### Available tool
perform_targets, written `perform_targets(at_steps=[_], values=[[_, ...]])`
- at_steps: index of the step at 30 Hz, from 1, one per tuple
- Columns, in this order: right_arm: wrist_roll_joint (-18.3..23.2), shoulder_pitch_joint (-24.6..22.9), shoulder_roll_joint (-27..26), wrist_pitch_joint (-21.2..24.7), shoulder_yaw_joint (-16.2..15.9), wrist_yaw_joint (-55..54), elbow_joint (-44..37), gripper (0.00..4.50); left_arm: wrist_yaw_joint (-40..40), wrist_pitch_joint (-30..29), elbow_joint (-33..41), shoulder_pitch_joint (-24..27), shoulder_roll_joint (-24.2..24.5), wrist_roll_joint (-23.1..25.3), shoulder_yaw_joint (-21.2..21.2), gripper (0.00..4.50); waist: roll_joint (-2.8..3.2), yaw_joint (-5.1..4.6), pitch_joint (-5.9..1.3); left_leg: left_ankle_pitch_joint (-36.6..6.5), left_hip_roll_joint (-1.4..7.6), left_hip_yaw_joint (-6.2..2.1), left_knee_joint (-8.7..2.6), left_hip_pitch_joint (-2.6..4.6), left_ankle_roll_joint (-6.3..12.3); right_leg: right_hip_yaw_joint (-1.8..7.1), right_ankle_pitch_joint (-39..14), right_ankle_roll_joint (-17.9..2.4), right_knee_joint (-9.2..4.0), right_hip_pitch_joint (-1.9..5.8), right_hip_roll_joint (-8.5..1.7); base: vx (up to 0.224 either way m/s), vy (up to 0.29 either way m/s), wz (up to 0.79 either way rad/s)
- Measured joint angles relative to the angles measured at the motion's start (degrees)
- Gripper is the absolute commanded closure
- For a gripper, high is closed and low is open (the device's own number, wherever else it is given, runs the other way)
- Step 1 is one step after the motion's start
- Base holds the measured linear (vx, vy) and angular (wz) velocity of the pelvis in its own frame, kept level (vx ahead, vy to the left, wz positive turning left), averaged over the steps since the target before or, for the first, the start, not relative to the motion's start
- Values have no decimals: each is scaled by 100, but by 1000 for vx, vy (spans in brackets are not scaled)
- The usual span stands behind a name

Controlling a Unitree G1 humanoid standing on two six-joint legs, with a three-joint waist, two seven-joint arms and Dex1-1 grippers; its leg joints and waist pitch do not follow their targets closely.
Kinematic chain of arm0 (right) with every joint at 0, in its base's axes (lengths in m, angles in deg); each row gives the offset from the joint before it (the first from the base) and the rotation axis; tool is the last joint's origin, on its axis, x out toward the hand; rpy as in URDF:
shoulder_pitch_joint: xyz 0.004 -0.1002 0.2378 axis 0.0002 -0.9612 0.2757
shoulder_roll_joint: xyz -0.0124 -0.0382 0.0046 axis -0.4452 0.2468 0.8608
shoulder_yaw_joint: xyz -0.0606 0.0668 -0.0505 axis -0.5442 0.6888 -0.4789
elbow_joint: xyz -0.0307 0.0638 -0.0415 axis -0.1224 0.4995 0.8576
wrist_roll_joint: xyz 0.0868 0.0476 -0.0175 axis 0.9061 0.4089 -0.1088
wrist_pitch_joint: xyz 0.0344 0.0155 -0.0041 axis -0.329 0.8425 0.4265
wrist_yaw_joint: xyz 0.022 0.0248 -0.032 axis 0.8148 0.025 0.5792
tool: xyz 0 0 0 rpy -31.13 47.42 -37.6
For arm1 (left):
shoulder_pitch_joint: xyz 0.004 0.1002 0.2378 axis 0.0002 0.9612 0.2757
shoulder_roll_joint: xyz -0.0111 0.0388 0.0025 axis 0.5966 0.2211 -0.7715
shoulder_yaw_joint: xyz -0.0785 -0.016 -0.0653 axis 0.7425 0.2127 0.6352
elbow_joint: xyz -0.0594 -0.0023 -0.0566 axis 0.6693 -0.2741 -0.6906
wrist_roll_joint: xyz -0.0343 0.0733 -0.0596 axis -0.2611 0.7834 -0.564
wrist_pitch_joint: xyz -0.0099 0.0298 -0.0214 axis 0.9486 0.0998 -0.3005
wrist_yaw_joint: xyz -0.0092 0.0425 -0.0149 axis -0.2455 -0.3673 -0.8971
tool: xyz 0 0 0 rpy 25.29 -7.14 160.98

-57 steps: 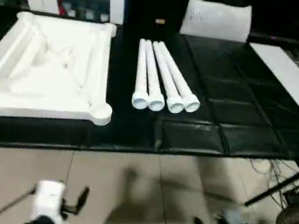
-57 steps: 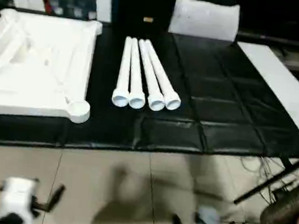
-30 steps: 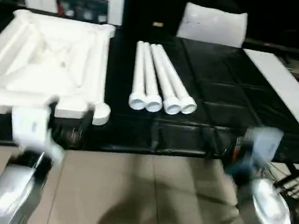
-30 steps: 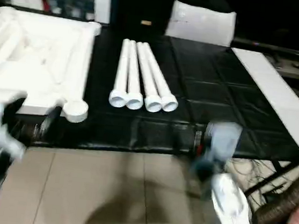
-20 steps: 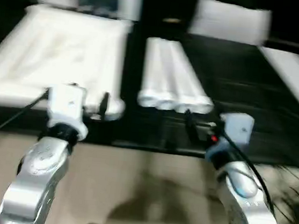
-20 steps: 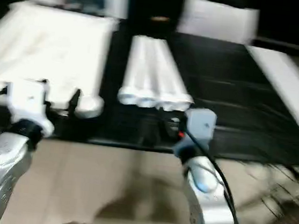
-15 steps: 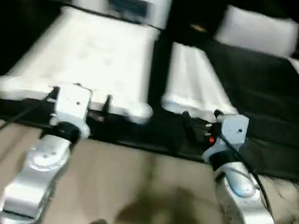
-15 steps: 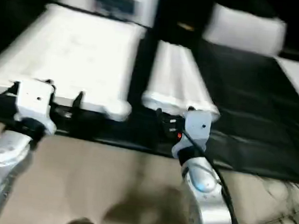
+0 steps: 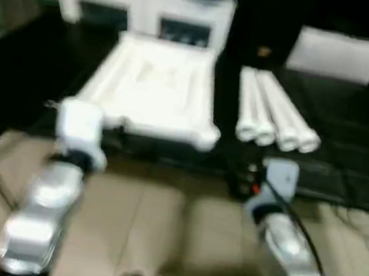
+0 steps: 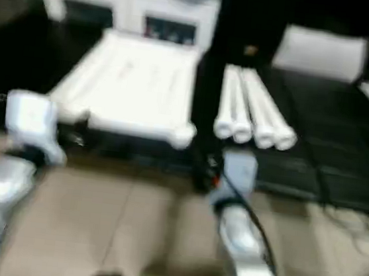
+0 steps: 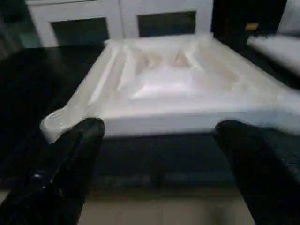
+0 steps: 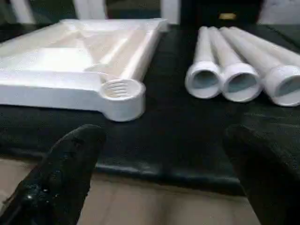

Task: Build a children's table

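Beyond the gaping right pincer (image 12: 161, 154), tabletop (image 12: 70, 61), legs (image 12: 239, 61) alongside

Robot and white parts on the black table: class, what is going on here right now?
A humanoid robot is about to build a children's table; nothing is joined yet. The tabletop lies ribbed side up on the black table, its threaded corner socket empty. The four legs lie side by side to its right. The left gripper faces the tabletop's near edge, and the right gripper faces the socket and legs; both fingers are open, holding nothing.
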Motion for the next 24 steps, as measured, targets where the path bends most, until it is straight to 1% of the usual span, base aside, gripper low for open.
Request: perform_targets(at_steps=[1,2,3,4,5,6,7,8,9,10,11,12,13,14,15,16,17,18,19,20,21,22,23,24], values=[[1,-63,31,-8,50,-8,-37,0,28,-23,-24,-10,-11,-3,-84,17,184,-100,51,65,219,-81,261,51,42,-183,43,58,-23,113,23,-109,31,-4],[7,-109,37,-7,110,-26,-29,0,93,-24,-9,-29,-11,-15,-159,17,339,-183,113,15,355,-235,529,132,-65,-351,18,78,49,273,35,-209,180,-3],[16,-92,-24,-9,178,-87,-24,0,190,15,-20,-49,44,-56,-177,17,446,-291,218,-51,310,-311,752,196,-5,-414,-86,9,352,326,-19,-209,180,-3],[14,-119,-146,-5,202,-130,-56,0,217,26,-88,-98,69,-61,-175,17,360,-294,231,-119,114,-215,730,111,126,-420,-284,-184,831,323,-86,-211,257,-21],[-8,-242,-142,-7,258,-188,-148,0,277,10,-192,-315,48,-94,-247,17,189,-224,212,-199,10,-38,629,-6,291,-397,-677,-369,1122,340,-78,-223,54,14],[-13,-213,-114,21,280,-201,-153,0,299,45,-100,-358,-14,-120,-248,17,-206,-237,-21,-233,87,400,656,-317,331,-130,-1401,-99,1281,199,1,-223,54,14],[-15,-145,-49,62,267,-184,-163,0,289,28,-41,-186,-49,-119,-223,17,-192,-288,-32,-309,311,427,1059,-451,319,-67,-1420,-73,1423,-73,-25,30,-240,49],[-15,-262,-111,99,243,-182,-249,0,279,-80,-71,117,-76,-124,-213,17,-48,-232,-33,-272,635,100,1211,-139,656,-102,-1278,-135,1360,-25,63,94,-97,38],[-16,-357,-146,129,251,-189,-281,0,267,-186,-97,129,-89,-131,-212,17,25,-269,9,-194,725,114,1164,-138,790,-123,-1186,-177,1249,65,162,94,-97,38],[-12,-395,-150,180,244,-188,-262,0,243,-217,-49,95,-116,-142,-180,17,69,-242,53,-199,736,101,1113,2,800,-37,-1110,-235,1161,102,279,-152,80,35],[-6,-296,-185,194,184,-183,-258,0,211,-194,64,126,-80,-160,-12,17,160,-204,86,-228,688,7,1069,-8,856,-38,-1068,-244,1117,118,337,-192,135,2],[-6,-236,-277,188,60,-178,-275,0,157,-136,55,154,-60,-157,133,17,125,-214,68,-241,559,-37,948,-32,892,-42,-1056,-243,1084,97,329,-192,135,2],[-7,-233,-278,186,-35,-175,-286,0,110,-102,33,165,-47,-149,214,17,88,-194,53,-242,457,-46,768,-10,895,-22,-1013,-220,958,118,321,-118,163,-23],[-12,-269,-227,196,-21,-175,-279,0,80,-84,24,173,-72,-148,213,17,48,-107,49,-242,367,14,407,100,895,56,-1017,-222,679,177,313,-99,97,5],[-7,-269,-199,229,20,-164,-284,0,59,-78,58,198,-158,-156,198,17,-33,-88,7,-241,360,135,130,180,894,139,-1028,-213,438,208,273,-99,97,5],[2,-253,-184,251,45,-148,-310,0,62,-73,100,207,-231,-171,146,17,-65,-137,37,-378,368,167,196,282,865,154,-984,-162,191,245,213,-40,47,30],[4,-239,-139,289,54,-119,-308,0,67,-73,170,319,-287,-186,129,17,-74,-76,70,-407,419,32,428,393,967,198,-889,-138,-7,380,195,60,55,7],[-3,-268,-129,317,77,-108,-382,0,95,-106,207,365,-300,-224,95,17,2,-104,105,-338,561,-139,537,686,1101,143,-849,-158,-288,616,196,60,55,7],[-6,-278,-121,350,113,-106,-438,0,123,-116,258,321,-301,-228,39,17,38,-151,125,-345,717,-162,251,979,1118,95,-841,-169,-453,714,202,58,80,-2],[-11,-267,-98,372,170,-105,-490,0,131,-114,326,256,-310,-233,-7,17,95,-229,116,-291,865,-153,-251,1271,1084,41,-828,-182,-534,762,237,10,86,36],[-10,-288,-120,420,178,-101,-495,0,119,-98,350,183,-316,-232,5,17,110,-327,135,-136,802,-100,-351,1315,1136,195,-799,-368,-521,783,310,10,86,36],[-10,-292,-158,455,153,-98,-482,0,116,-101,354,207,-309,-231,35,17,6,-392,109,-104,722,-71,-435,1382,1192,308,-755,-338,-280,656,347,65,102,11],[8,-260,-190,493,26,-66,-510,0,104,-134,344,239,-288,-225,89,17,-11,-475,94,-74,658,-150,-444,1409,1244,265,-595,-182,11,468,473,84,111,-18],[14,-255,-182,505,-15,-60,-532,0,94,-194,347,232,-266,-226,107,17,-34,-534,73,-28,617,-182,-465,1416,1322,230,-431,-102,58,311,567,84,111,-18]])
